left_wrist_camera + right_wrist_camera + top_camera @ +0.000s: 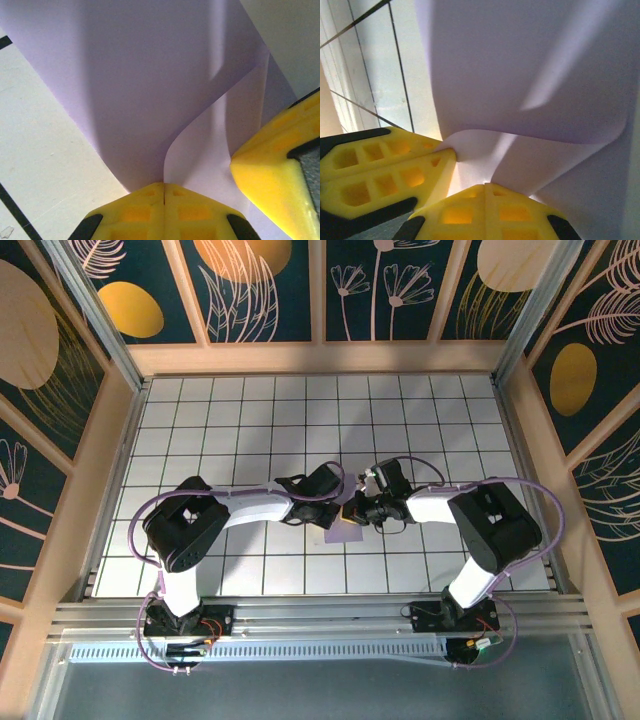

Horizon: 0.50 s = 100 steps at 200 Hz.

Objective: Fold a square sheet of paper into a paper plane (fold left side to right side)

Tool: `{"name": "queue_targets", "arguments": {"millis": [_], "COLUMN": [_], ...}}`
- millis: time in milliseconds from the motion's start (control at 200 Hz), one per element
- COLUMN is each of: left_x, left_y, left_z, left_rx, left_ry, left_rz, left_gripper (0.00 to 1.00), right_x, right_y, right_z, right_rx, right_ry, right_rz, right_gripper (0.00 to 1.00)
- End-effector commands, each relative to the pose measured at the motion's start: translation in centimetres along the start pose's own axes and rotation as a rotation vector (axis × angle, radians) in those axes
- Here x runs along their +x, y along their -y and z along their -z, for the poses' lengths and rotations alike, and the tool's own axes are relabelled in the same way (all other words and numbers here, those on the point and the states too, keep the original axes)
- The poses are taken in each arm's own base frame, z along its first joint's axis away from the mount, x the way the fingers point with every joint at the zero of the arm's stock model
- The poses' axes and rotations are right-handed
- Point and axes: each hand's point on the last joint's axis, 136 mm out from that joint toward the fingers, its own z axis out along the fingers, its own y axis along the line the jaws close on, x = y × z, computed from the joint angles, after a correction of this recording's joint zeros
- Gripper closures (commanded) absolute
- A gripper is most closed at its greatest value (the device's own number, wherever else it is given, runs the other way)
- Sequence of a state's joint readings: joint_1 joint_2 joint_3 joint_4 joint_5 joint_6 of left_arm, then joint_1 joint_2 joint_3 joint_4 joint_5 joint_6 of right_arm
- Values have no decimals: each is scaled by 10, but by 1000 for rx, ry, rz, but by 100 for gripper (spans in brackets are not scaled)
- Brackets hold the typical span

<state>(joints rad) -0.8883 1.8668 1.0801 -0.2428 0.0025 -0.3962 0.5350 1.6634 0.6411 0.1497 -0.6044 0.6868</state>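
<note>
Step in hand, as judged: the left-to-right fold, partway through and not yet creased. The sheet of paper sits near the middle of the table, between the two wrists, and is bowed into a soft curve.

The left jaws are pressed together on a paper edge, with the sheet rising out of the seam between them. The right jaws are clamped on an edge the same way. The right arm's yellow finger is seen just beside the left pinch, so both grips sit close together.

Next move, as judged: the held edge is to be carried across onto the opposite edge, squared up, then the bend pressed flat. Skew or slip is likely with paper this thin.

Hard to make out: which edge is held by which arm, and whether any crease is set. From above, most of the sheet is covered by the wrists. Its outline is cut off in both wrist views.
</note>
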Motion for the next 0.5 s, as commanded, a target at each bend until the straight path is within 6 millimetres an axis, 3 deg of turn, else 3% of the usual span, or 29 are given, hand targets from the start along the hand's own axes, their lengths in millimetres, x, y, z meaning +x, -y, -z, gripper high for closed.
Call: {"name": "queue_targets", "arguments": {"millis": [0, 265, 495], "left_x": [13, 7, -17], "left_y": [-5, -7, -9], "left_z": [-10, -2, 29], "left_rx": [-7, -25, -51], "left_ry": [-60, -31, 61], "left_rz": [-6, 3, 33], "left_gripper": [99, 84, 71], "right_x": [4, 16, 20], "right_y": [12, 26, 32], "right_z": [-3, -7, -7], "right_rx": [58, 110, 123], "right_ry": [-11, -38, -37], "right_rz": [-3, -13, -20], "right_gripper": [100, 100, 100]}}
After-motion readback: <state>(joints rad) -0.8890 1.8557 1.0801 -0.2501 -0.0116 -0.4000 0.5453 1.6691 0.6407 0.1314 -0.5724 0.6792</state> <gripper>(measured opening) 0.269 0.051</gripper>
